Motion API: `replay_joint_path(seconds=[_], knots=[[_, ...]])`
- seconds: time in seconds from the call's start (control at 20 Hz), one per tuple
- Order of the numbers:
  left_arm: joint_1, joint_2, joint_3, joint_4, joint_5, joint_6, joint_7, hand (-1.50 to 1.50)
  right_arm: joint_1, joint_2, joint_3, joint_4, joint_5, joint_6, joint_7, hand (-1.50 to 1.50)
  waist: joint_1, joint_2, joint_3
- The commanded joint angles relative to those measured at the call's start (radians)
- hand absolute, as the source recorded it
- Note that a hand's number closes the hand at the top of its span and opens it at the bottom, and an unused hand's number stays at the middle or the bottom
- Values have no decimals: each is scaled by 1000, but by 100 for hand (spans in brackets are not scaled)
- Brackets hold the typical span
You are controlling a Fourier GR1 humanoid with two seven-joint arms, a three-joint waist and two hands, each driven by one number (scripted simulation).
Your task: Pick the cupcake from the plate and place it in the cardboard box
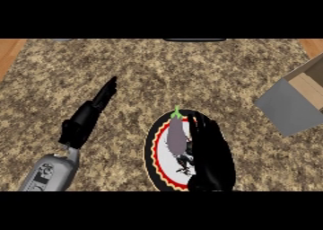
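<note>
- This looks like a kitchen: a counter (pixel 157 72) with a speckled brown and tan, stone-like top fills nearly the whole view.
- A strip of light wood (pixel 4 58) shows past the counter's far left corner, and a second strip (pixel 316 45) past its far right corner.
- Tableware stands near the middle: a round plate (pixel 153 155) with a red and yellow rim and a rooster painted on its white centre.
- Food lies on the plate: a long purple-grey vegetable (pixel 175 134) with a green stem at its far end.
- At the right edge, well apart from the plate, is an open cardboard box (pixel 310 85) with a grey flap.
</note>
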State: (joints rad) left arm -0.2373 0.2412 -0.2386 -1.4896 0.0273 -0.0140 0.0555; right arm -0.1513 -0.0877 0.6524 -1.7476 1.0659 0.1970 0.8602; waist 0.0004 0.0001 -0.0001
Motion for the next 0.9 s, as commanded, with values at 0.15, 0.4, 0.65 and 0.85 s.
replay_joint_path(seconds=[0.15, 0.4, 0.65, 0.85], knots=[[9, -28, 53, 26, -25, -43, -13, 0, -47, 11, -105, 125, 10, -68, -154, -150, 0, 0, 0], [25, -76, 38, -37, -95, -43, 31, 0, 31, 8, -93, 91, 67, -62, -176, -150, -1, -1, 0], [7, -97, 62, -62, -97, -59, 76, 0, 51, 9, -118, 82, 63, -16, -191, -150, -2, -1, 0], [28, -68, 124, -59, -66, -119, 39, 0, 34, 86, -79, 204, 105, -62, -166, -150, 1, 0, 0]])
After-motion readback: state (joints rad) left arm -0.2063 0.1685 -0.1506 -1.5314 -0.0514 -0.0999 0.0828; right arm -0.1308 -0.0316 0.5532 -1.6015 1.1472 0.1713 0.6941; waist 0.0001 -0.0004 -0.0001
